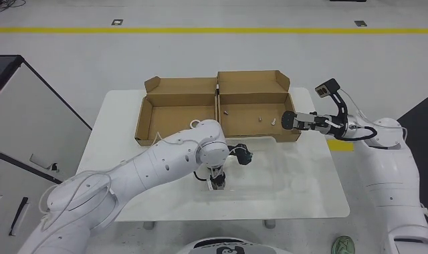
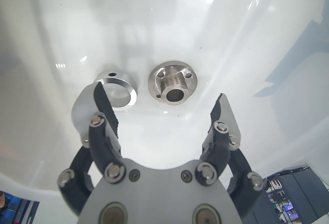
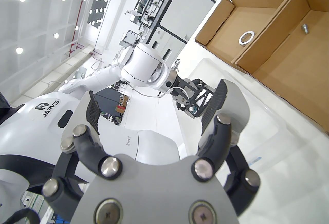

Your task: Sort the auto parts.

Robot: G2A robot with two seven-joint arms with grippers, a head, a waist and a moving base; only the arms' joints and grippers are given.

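Shiny flanged hub (image 2: 171, 85) beside collar ring (image 2: 118, 91); left gripper (image 2: 159, 96) spread wide above, seemingly touching neither; right gripper (image 3: 156, 91) spread, empty.

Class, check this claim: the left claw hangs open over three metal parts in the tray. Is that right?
No, the count is wrong. The left claw hangs open over two metal parts in the tray: a ring and a flanged hub, lying side by side. The left wrist view shows it.

White table (image 1: 114, 140), yellow line (image 1: 200, 30) across grey floor, grey partition panel (image 1: 33, 113) beside the table
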